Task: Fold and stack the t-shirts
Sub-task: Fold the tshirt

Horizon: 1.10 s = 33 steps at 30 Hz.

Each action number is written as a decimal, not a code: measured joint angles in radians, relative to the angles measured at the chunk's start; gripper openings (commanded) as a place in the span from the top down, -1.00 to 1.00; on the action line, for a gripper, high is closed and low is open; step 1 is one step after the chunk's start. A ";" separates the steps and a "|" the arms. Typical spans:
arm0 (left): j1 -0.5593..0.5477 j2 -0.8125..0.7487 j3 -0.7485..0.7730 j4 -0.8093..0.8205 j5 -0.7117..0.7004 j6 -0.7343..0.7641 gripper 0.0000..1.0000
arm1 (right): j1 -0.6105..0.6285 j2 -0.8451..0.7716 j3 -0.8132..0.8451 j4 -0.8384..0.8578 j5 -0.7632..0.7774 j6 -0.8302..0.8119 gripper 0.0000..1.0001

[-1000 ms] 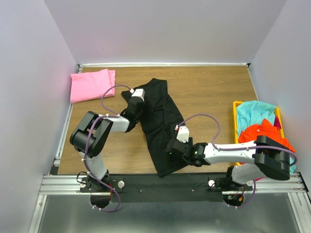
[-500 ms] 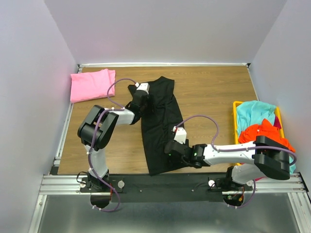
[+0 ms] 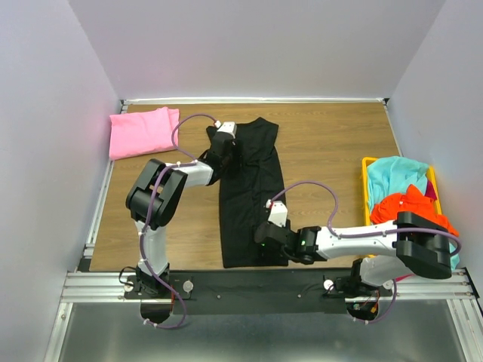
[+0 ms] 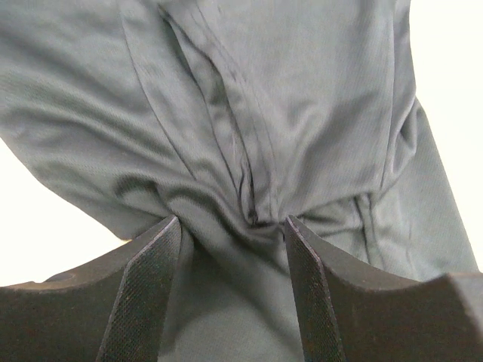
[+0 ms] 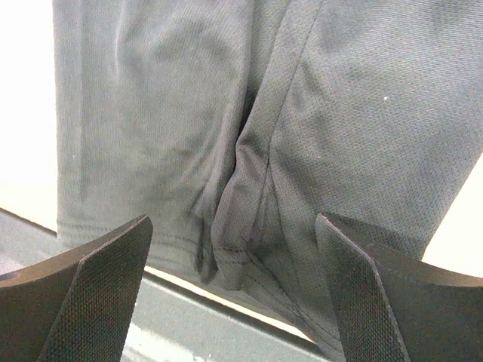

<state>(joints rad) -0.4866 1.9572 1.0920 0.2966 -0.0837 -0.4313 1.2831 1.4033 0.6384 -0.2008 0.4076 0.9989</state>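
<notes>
A black t-shirt [image 3: 253, 196] lies in a long narrow strip down the middle of the wooden table [image 3: 332, 143]. My left gripper [image 3: 229, 151] is at its far left corner. In the left wrist view the jaws [image 4: 232, 220] are part open around a bunch of the black cloth [image 4: 264, 90], and creases run into the gap. My right gripper [image 3: 262, 235] is over the near end of the shirt. It stands wide open [image 5: 234, 217], astride a raised fold at the hem [image 5: 355, 113]. A folded pink t-shirt [image 3: 143, 130] lies at the far left corner.
A yellow bin [image 3: 365, 177] at the right edge holds a teal t-shirt [image 3: 396, 175] and an orange one [image 3: 411, 207]. The shirt's hem reaches the table's near edge, with the grey rail [image 5: 189, 332] just beyond. Walls enclose the table on three sides.
My left gripper has moved toward the far side and to the right, pulling the black shirt's top with it. The shirt has straightened into a narrower strip. My right gripper has shifted left.
</notes>
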 measured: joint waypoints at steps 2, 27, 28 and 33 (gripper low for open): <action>0.000 0.004 0.019 -0.005 0.000 0.002 -0.31 | 0.011 -0.004 0.000 -0.003 -0.006 0.000 -0.89; 0.000 -0.119 0.042 -0.057 -0.001 0.030 -0.31 | 0.164 -0.004 0.105 -0.087 0.027 0.004 -0.78; 0.000 -0.133 0.031 -0.056 -0.002 0.030 -0.31 | 0.167 0.002 0.109 -0.088 0.028 0.003 -0.78; 0.000 -0.174 -0.037 -0.047 -0.001 0.026 -0.31 | 0.187 0.021 0.130 -0.090 0.035 0.003 -0.78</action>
<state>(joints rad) -0.4866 1.7832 1.0554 0.2497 -0.0849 -0.4053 1.4700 1.4242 0.7689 -0.2909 0.4423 1.0019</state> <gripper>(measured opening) 0.655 0.891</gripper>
